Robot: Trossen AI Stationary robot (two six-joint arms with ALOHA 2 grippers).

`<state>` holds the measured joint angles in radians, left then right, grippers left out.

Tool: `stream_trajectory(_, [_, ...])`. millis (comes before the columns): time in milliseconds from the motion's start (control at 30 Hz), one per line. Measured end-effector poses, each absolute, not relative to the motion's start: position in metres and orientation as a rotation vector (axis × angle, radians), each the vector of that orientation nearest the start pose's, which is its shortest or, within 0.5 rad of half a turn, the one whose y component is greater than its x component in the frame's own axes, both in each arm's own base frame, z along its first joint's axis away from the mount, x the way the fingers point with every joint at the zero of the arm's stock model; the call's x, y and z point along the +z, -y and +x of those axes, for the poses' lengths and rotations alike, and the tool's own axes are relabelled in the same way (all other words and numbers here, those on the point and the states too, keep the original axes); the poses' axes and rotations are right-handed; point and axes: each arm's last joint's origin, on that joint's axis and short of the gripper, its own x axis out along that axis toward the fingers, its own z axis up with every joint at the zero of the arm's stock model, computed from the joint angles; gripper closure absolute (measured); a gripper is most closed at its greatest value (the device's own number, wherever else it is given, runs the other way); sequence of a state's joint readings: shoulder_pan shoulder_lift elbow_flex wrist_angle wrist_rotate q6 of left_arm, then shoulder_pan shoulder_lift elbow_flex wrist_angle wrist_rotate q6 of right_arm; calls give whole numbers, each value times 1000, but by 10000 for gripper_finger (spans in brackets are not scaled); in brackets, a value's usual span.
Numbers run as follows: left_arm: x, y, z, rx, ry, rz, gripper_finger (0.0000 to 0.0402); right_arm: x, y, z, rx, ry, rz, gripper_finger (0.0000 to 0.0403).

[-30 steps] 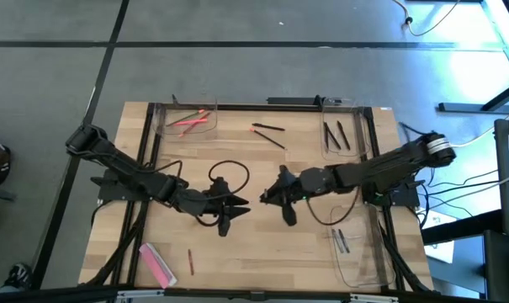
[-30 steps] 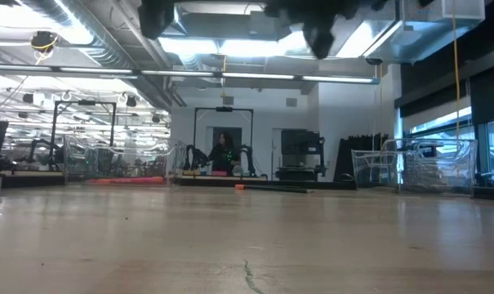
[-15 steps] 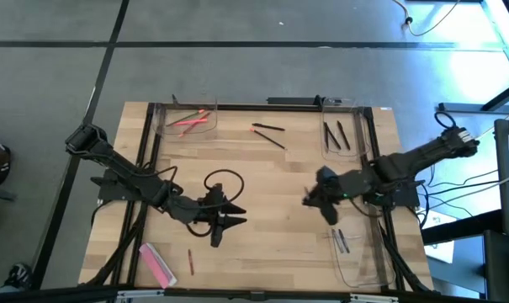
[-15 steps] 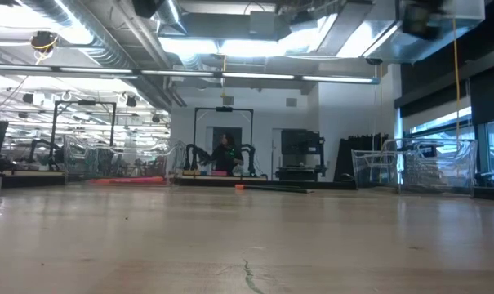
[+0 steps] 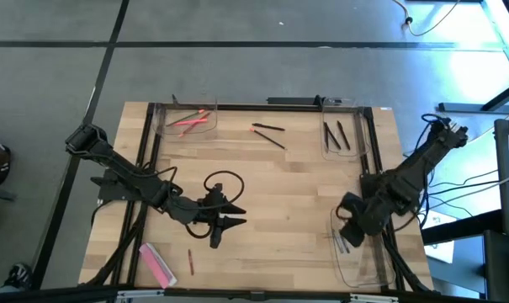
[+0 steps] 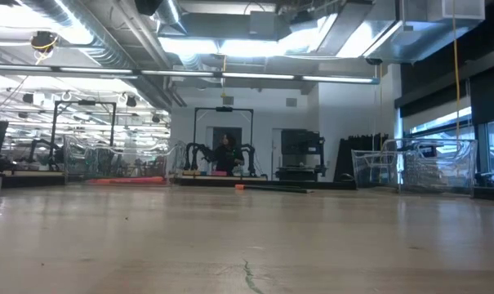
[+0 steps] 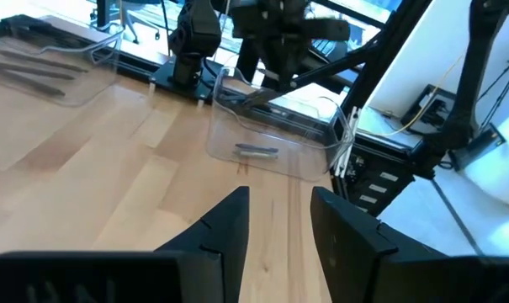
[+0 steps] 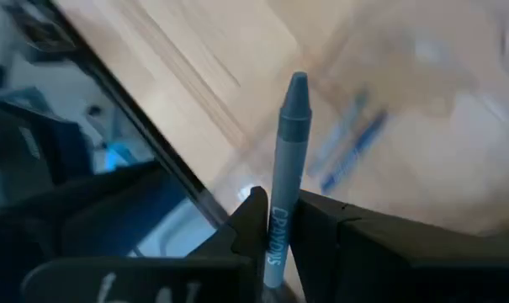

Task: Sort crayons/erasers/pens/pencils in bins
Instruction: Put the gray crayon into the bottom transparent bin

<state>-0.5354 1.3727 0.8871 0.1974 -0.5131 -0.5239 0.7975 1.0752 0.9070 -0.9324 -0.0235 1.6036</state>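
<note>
Pale wood worktop (image 5: 271, 194) with three clear bins: one at the far left (image 5: 187, 116) holds pink-red crayons (image 5: 191, 122), one at the far right (image 5: 342, 130) holds black pens (image 5: 336, 133), and a near right bin (image 5: 363, 261) holds a few thin sticks (image 5: 341, 241), probably pencils.

Sorting is partly done. Left loose: two sticks (image 5: 269, 133) between the far bins, one dark and one orange-tipped, a small red stick (image 5: 190, 260) and a flat pink bar (image 5: 156, 263) near the worktop's front left corner.

The right gripper (image 5: 352, 229) hangs over the near right bin, fingers (image 8: 254, 227) clenched on a blue-grey crayon (image 8: 286, 168) standing upright between them.

The left gripper (image 5: 229, 220) hovers over the worktop's middle, left of the near right bin, fingers (image 7: 229, 231) parted and empty.

Since a second ago, the right arm has swung from the worktop's middle out to that bin; the left has pulled back slightly.
</note>
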Motion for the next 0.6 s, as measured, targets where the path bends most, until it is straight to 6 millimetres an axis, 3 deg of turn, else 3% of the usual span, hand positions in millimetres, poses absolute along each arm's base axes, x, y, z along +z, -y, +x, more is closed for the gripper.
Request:
stream_trajectory(267, [275,142,267,41,-248,-355,280,239,-163,122,-453,-1526,880,355])
stream_trajectory(600, [275,142,267,38,-249,-339,280,207,-181,132,-582,-1625,768,355])
